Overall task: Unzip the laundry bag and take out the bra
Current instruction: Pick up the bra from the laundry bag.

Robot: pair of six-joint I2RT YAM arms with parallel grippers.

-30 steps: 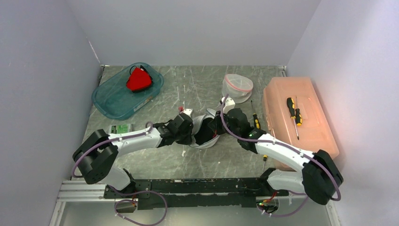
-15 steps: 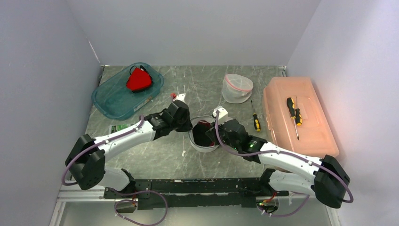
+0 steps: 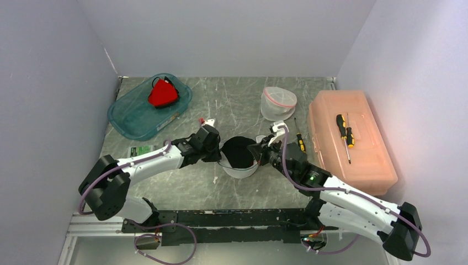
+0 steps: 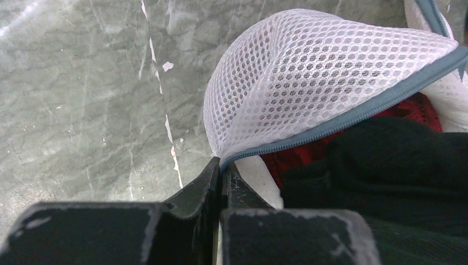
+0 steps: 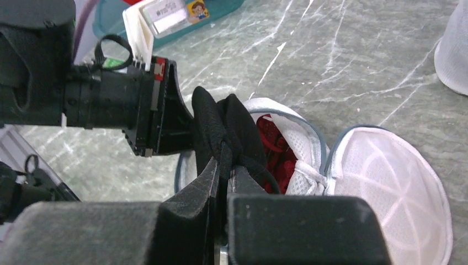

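My left gripper (image 4: 222,170) pinches the zipper edge of the mesh laundry bag (image 4: 309,72), my right gripper (image 5: 225,165) pinches the black bra (image 5: 221,124) bunched just ahead of it, and the red lace (image 5: 273,149) inside may snag, dragging the bag loose.

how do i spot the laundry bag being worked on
On the grey marble table, look centre, between the left gripper and right gripper. The laundry bag there is white mesh, grey-zipped, with black fabric showing; the mesh bag behind has pink trim.

Red lace (image 5: 273,146) largely hidden beneath black bra (image 5: 221,121) inside laundry bag (image 5: 386,182)
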